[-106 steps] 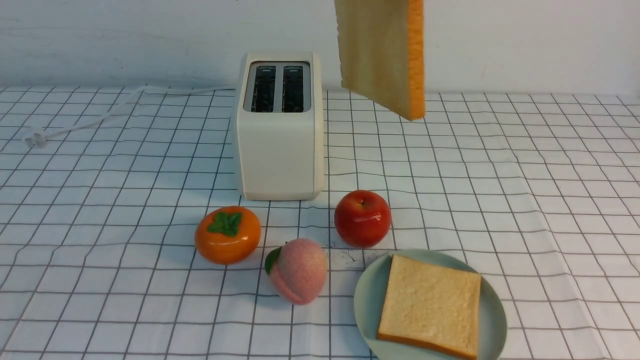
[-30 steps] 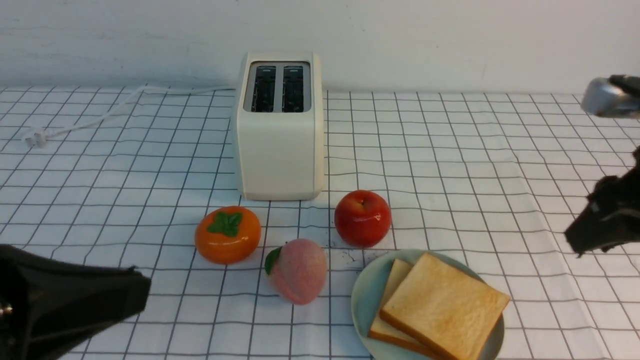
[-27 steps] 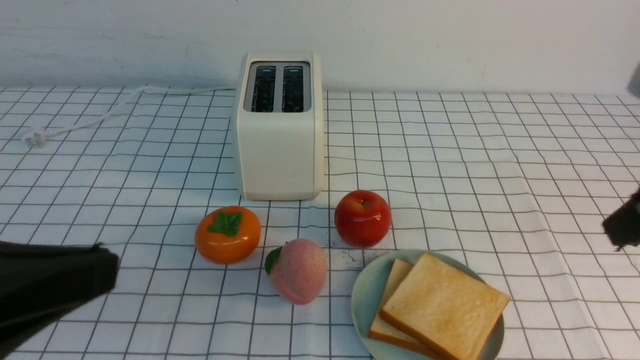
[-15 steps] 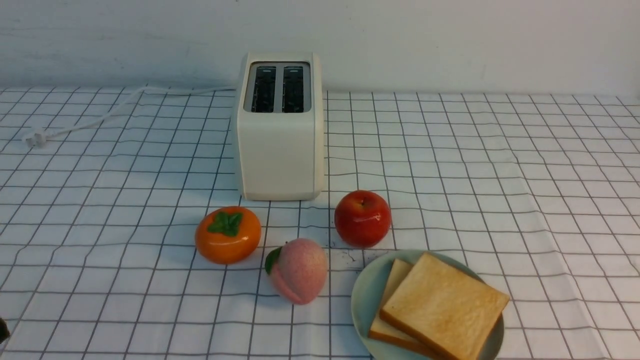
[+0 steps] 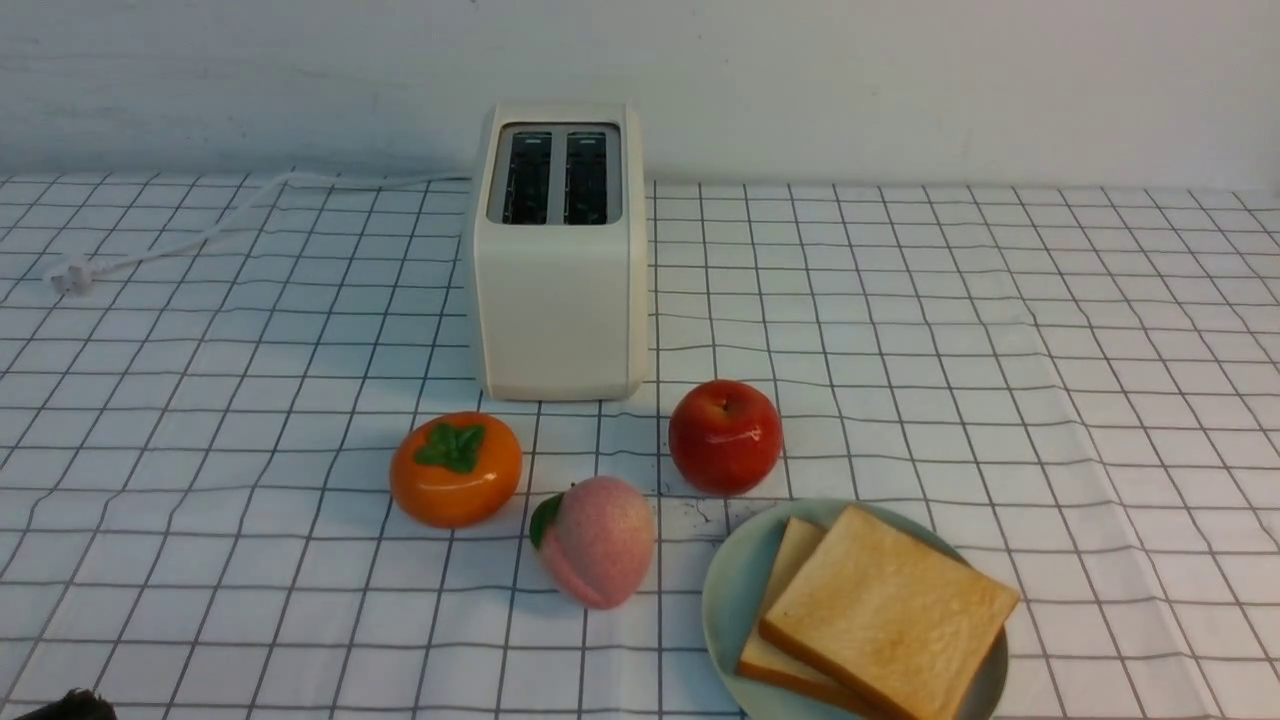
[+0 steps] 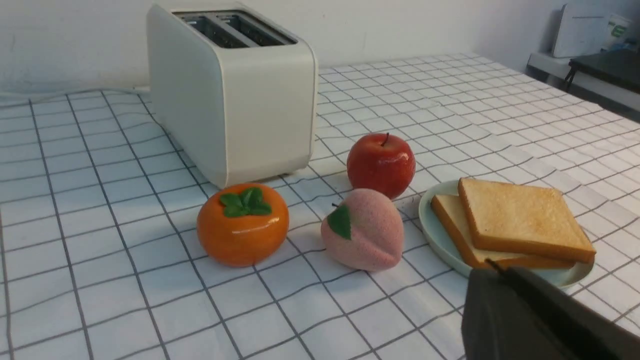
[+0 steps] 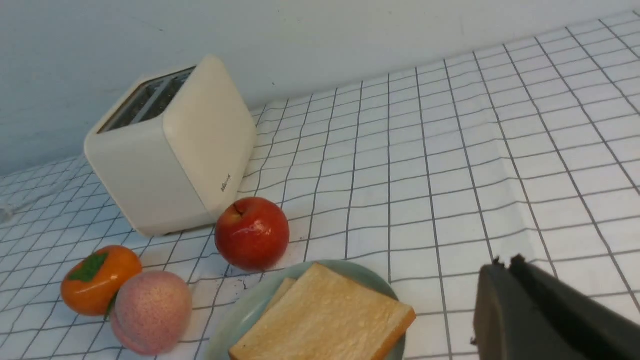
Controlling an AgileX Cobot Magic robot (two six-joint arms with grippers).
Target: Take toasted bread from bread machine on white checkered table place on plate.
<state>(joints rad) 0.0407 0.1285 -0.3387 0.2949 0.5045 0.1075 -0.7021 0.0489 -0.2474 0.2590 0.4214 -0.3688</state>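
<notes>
Fingers (image 6: 520, 300) (image 7: 520, 295) of both arms look pressed together, empty; lower toasted bread (image 5: 785, 590) mostly hidden by upper slice (image 5: 890, 610).

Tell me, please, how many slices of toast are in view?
2. Both lie stacked on the plate: the top slice askew over the bottom slice. The toaster slots look empty.

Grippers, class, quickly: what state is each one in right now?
Left gripper: fingers together, shut, holding nothing.
Right gripper: fingers together, shut, holding nothing.
</notes>
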